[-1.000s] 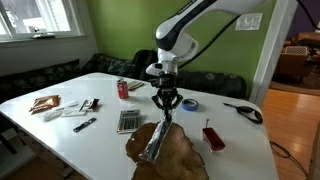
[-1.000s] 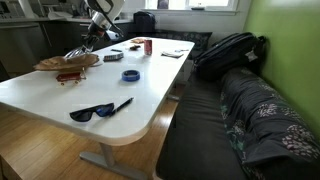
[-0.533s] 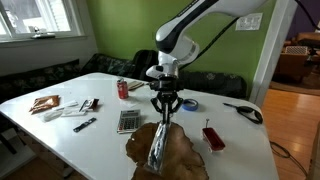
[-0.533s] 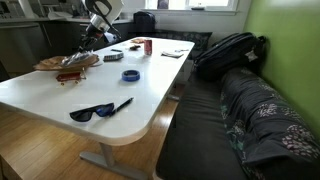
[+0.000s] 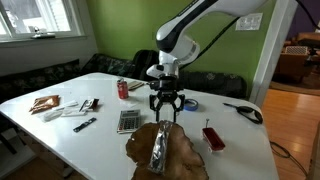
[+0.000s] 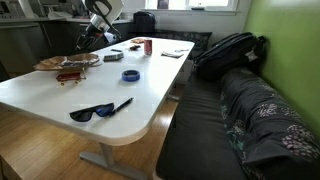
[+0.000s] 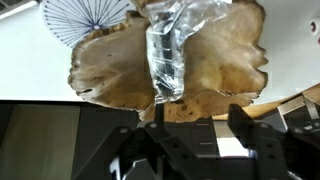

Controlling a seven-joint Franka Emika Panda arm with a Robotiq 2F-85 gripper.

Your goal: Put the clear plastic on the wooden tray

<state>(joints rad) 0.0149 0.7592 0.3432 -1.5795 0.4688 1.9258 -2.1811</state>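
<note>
The clear plastic (image 5: 160, 148) is a crinkled, shiny wrapper lying lengthwise on the wooden tray (image 5: 188, 158), an irregular brown slab near the table's front edge. My gripper (image 5: 166, 112) hangs just above the plastic's far end, jaws spread, holding nothing. The wrist view looks down at a slant: the plastic (image 7: 172, 50) rests across the middle of the tray (image 7: 232, 58), and my gripper (image 7: 198, 128) stands open with its dark fingers (image 7: 243, 128) apart below it. In an exterior view from farther off, the gripper (image 6: 85, 42) hovers over the tray (image 6: 62, 64).
Around the tray lie a calculator (image 5: 128, 121), a red soda can (image 5: 123, 89), a blue tape ring (image 5: 190, 103), a small red object (image 5: 212, 136) and sunglasses (image 5: 243, 111). Papers and small tools (image 5: 70, 108) sit further along. A backpack (image 6: 225, 52) rests on the bench.
The jaws went from shut on the plastic's top end to open. The plastic dropped from being held at a slant and now lies on the tray. The gripper rose slightly.
</note>
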